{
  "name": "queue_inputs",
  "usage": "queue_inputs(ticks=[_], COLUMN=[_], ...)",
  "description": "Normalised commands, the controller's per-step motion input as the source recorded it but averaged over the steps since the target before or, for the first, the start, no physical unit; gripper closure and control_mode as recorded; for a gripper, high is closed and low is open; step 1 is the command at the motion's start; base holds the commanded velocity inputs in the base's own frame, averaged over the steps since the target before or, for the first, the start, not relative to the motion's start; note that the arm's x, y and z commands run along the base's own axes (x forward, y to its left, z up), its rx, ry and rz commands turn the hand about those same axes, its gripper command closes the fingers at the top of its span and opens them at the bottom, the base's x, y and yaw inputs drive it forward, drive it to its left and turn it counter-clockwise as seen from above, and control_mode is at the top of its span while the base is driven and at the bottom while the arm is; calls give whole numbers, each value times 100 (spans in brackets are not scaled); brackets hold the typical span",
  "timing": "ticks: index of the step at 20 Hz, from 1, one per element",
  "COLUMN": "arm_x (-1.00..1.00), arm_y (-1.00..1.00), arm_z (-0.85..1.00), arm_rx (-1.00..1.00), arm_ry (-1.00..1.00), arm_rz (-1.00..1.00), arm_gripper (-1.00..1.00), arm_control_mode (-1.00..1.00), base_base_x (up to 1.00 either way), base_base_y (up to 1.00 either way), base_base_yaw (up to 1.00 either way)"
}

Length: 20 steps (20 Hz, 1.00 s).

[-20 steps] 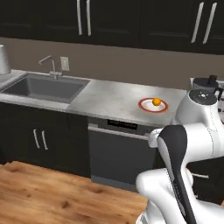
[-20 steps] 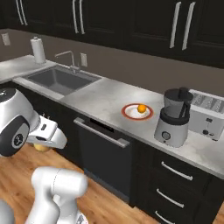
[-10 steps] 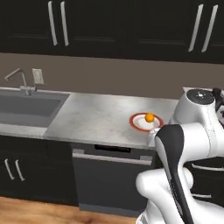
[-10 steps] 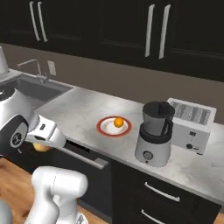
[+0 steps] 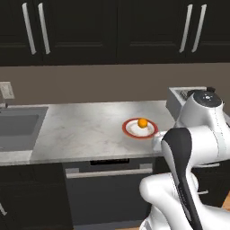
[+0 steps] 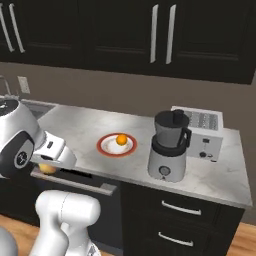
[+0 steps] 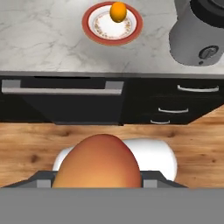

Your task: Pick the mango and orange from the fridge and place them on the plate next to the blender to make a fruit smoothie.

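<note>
My gripper is shut on the mango, a dull yellow-orange fruit that looms large at the bottom of the hand view. In the right base view the mango peeks out under the hand, low in front of the counter edge. The bright orange lies on the red-rimmed plate, just left of the blender. Ahead of the hand, the plate carries the orange, with the blender to its right. From the left base, the orange rests on the plate. The fridge is out of view.
A toaster stands behind the blender. A sink is set into the counter at the left. Below the counter are a dishwasher door with a grey handle and handled drawers. Dark wall cabinets hang above.
The whole picture has shifted: the base has turned right and moved closer to the counter, so plate and blender now sit nearer and more central. The gripper stays shut on the mango.
</note>
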Motion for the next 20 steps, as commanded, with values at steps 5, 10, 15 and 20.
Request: queue_inputs(ticks=[5,10,15,20], arm_x=[0,11,98,100], arm_y=[0,0,-20,-3], arm_z=[0,0,-4,-19], arm_rx=[0,0,12,2], arm_ry=[0,0,2,15], arm_rz=[0,-1,0,2], arm_gripper=[100,100,100,100], arm_control_mode=[100,-100,-100,-100], base_base_x=[23,25,0,0], base_base_y=[61,3,0,0], base_base_yaw=[-38,-13,0,0])
